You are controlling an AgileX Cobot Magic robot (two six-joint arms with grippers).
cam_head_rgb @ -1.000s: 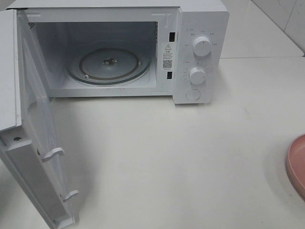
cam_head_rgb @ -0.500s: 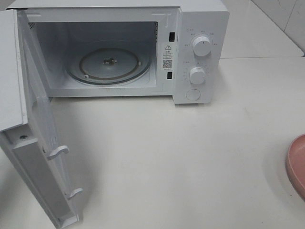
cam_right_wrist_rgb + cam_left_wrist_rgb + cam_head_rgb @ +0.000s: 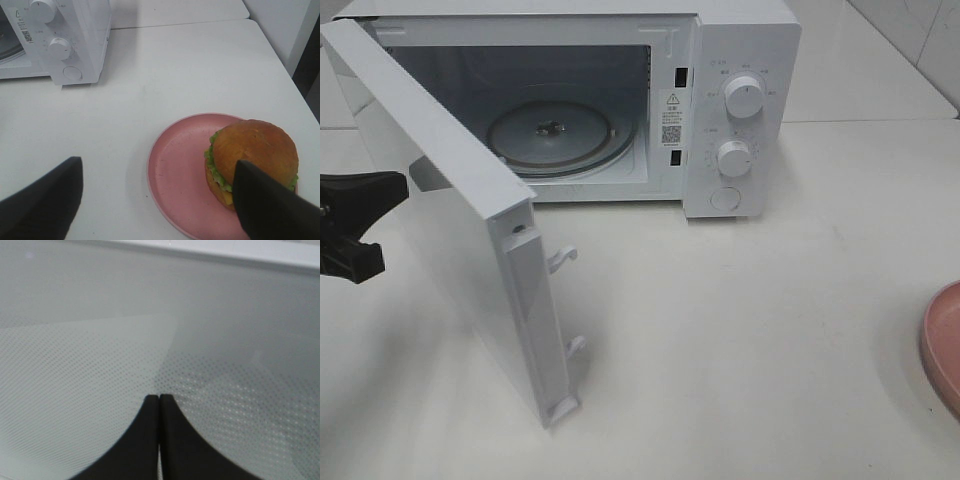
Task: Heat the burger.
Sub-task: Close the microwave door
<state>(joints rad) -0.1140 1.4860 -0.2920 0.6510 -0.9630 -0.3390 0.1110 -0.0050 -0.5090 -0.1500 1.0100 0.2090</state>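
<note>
Our left gripper (image 3: 159,399), fingers pressed together, touches the microwave door (image 3: 450,210). Our right gripper (image 3: 160,185) hangs wide, the burger (image 3: 252,162) on its pink plate (image 3: 175,170) at four o'clock.

Left gripper (image 3: 159,405): two matte black fingers (image 3: 142,440), smooth, each flaring in a curve from a narrow tip to a broad base; no markings, screws or cables visible. Right gripper (image 3: 155,170): two matte black fingers (image 3: 267,202), wedge-shaped, plain. Left arm end (image 3: 355,225): black, angular, forked outline, detail indistinct.
</note>
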